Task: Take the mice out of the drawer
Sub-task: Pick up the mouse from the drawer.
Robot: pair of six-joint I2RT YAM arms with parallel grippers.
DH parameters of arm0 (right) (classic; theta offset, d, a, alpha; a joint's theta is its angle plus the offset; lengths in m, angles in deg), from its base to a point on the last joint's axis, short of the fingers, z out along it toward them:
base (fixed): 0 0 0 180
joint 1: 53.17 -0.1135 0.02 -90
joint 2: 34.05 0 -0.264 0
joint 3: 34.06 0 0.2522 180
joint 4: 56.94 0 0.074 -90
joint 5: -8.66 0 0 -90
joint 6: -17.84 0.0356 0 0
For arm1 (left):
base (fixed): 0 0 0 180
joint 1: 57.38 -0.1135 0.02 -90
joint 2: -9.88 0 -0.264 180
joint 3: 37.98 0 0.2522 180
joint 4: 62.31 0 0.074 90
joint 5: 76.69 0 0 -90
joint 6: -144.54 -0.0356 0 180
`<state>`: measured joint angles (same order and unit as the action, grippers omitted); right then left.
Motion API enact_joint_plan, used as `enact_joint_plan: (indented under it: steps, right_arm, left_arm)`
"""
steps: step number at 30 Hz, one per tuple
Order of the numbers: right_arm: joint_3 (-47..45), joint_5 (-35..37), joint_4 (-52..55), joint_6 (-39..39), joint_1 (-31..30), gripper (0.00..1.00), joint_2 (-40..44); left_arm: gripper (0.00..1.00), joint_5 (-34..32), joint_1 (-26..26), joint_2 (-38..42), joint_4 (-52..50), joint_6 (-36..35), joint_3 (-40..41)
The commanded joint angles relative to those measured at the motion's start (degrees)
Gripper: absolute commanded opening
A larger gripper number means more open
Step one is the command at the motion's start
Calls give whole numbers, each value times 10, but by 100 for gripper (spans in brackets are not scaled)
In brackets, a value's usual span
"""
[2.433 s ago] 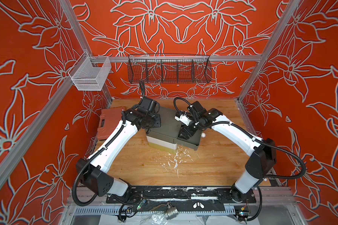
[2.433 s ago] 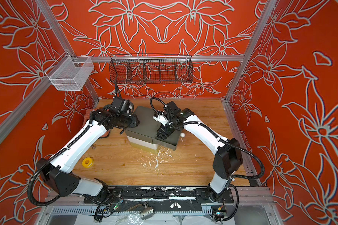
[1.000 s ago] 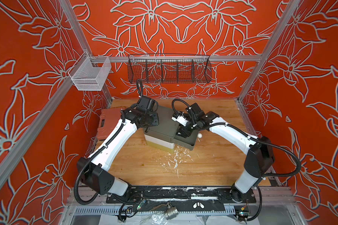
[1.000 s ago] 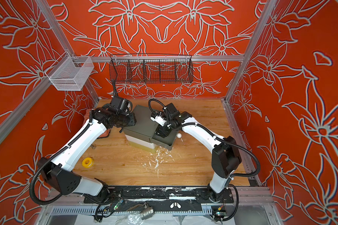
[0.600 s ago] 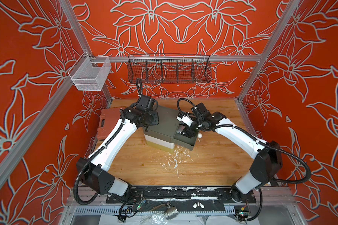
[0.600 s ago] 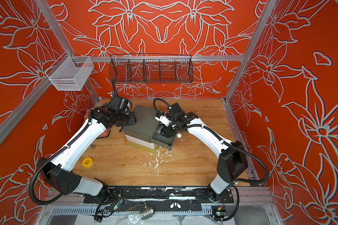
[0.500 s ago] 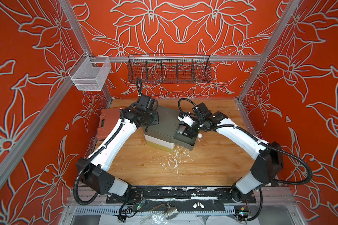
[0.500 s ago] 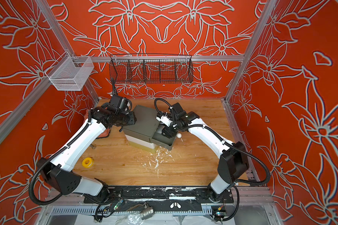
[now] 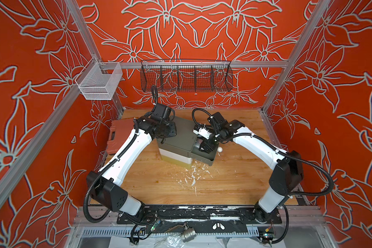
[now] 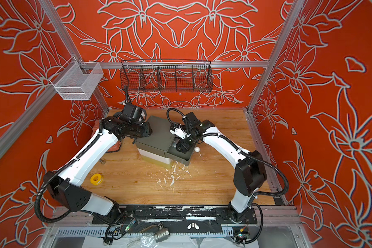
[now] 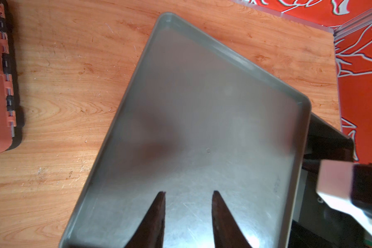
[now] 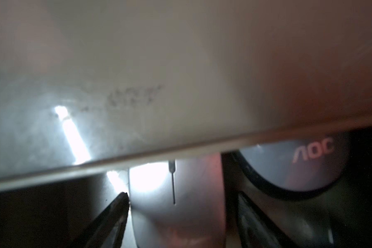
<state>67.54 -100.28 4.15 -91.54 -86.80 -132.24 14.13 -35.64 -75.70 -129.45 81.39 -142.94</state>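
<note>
A grey-green cabinet [image 9: 180, 137] stands mid-table with its top drawer [image 9: 204, 158] pulled out toward the right. My right gripper [image 9: 204, 146] reaches down into that drawer. In the right wrist view its fingers straddle a silver mouse [image 12: 176, 214]: one fingertip [image 12: 120, 204] touches the mouse's side, and a dark gap shows at the opposite finger. A dark mouse with a pale AOC logo [image 12: 299, 169] lies beside it, partly under the cabinet top. My left gripper [image 11: 189, 193] rests over the cabinet top [image 11: 202, 107], open and empty.
A white round knob [image 9: 220, 149] sticks out beside the drawer. A red-brown tool case [image 9: 116, 137] lies left of the cabinet. A yellow tape roll [image 10: 96, 178] and white flakes [image 9: 191, 178] lie on the wood. A black wire basket [image 9: 186, 78] hangs on the back rail and a white mesh basket [image 9: 99, 82] on the left side rail.
My right arm's elbow has swung back inward while its gripper stayed in the drawer, and its jaws have widened. The left arm has barely moved.
</note>
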Motion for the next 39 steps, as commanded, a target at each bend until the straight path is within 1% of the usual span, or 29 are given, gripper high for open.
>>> enact_joint_plan:
  steps: [1, 6, 11, 20, 26, 32, 39]
  right_arm:
    - [21, -23, 16, -21, -5, 81, -18]
    - [28, -36, 8, -16, -6, 79, -33]
    - [24, -27, 16, -15, -7, 71, -38]
    - [29, 3, 29, 3, -7, 61, -3]
    - [24, 20, 41, 19, -7, 58, 21]
    - [18, 37, 40, 54, -6, 58, 44]
    - [26, 65, 70, 99, -2, 58, 53]
  left_arm:
    - [35, 12, -2, -4, -1, 1, -10]
    - [35, 10, -2, -8, 1, 2, -8]
    - [35, 10, -2, -7, 3, 1, -7]
    - [35, -3, -2, -2, 1, 3, -3]
    - [36, -9, -2, 4, -1, 3, -1]
    - [36, -1, -2, 5, 1, 6, -1]
    - [36, -1, -2, 12, 2, 5, 0]
